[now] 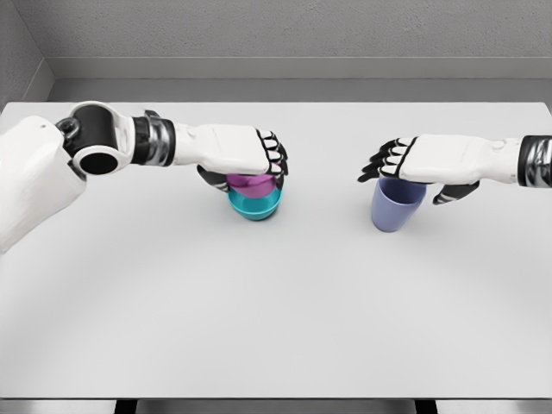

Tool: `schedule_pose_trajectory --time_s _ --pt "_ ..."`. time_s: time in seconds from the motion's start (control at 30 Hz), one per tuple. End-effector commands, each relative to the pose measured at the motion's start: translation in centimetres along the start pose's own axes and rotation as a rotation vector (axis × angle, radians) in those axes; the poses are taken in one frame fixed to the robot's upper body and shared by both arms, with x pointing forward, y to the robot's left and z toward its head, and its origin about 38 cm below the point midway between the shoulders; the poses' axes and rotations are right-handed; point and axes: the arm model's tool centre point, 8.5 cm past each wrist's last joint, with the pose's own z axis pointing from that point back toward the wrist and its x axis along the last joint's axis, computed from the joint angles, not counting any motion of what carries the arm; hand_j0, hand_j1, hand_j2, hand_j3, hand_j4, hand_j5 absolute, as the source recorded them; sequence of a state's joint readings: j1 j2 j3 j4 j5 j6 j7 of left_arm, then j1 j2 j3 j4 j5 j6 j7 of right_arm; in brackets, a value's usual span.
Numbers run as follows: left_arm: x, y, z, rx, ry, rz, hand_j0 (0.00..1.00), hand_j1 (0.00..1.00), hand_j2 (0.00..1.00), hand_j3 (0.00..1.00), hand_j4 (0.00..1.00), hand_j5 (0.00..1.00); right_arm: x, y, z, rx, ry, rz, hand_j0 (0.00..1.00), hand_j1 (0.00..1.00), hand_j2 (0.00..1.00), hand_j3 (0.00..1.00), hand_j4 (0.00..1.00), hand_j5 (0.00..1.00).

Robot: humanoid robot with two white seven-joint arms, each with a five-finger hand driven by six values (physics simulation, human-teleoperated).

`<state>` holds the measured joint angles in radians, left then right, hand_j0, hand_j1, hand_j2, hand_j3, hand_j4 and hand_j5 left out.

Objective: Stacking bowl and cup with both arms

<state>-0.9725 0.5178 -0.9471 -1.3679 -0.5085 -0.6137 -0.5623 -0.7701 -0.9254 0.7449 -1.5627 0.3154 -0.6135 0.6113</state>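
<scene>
A teal bowl (256, 205) sits on the white table (276, 319) left of the middle. A magenta bowl (247, 182) is held just above it, partly hidden under my left hand (259, 164), whose fingers curl over its rim. To the right stands a blue-violet cup (397, 205), upright. My right hand (405, 168) hovers over the cup's mouth, fingers spread toward the left and thumb down at the cup's right side; it does not clearly grip the cup.
The table's back edge lies a little short of a grey wall. The table's front edge (276, 398) runs along the bottom of the view.
</scene>
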Motion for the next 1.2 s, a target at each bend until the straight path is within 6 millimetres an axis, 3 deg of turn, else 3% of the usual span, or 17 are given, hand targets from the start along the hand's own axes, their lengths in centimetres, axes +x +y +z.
schedule_pose_trajectory --time_s 0.0,0.43,1.07,1.17 --pt "0.0 -0.5 -0.4 -0.014 -0.001 0.009 0.68 0.68 0.68 0.68 0.68 0.68 -0.2 0.1 0.1 0.000 0.006 -0.007 1.00 1.00 1.00 1.00 1.00 1.00" --pt "-0.1 -0.7 -0.4 -0.016 0.001 0.013 0.77 0.77 0.77 0.77 0.77 0.77 -0.3 0.2 0.1 0.001 0.010 -0.011 1.00 1.00 1.00 1.00 1.00 1.00" --pt "0.0 -1.8 -1.5 -0.046 -0.009 0.037 0.78 0.78 0.78 0.78 0.78 0.78 -0.3 0.4 0.0 0.007 0.007 -0.013 1.00 1.00 1.00 1.00 1.00 1.00" --pt "-0.2 -2.0 -1.4 -0.048 -0.005 0.043 0.85 0.85 0.85 0.85 0.85 0.85 -0.2 0.5 -0.2 0.010 0.003 -0.014 1.00 1.00 1.00 1.00 1.00 1.00"
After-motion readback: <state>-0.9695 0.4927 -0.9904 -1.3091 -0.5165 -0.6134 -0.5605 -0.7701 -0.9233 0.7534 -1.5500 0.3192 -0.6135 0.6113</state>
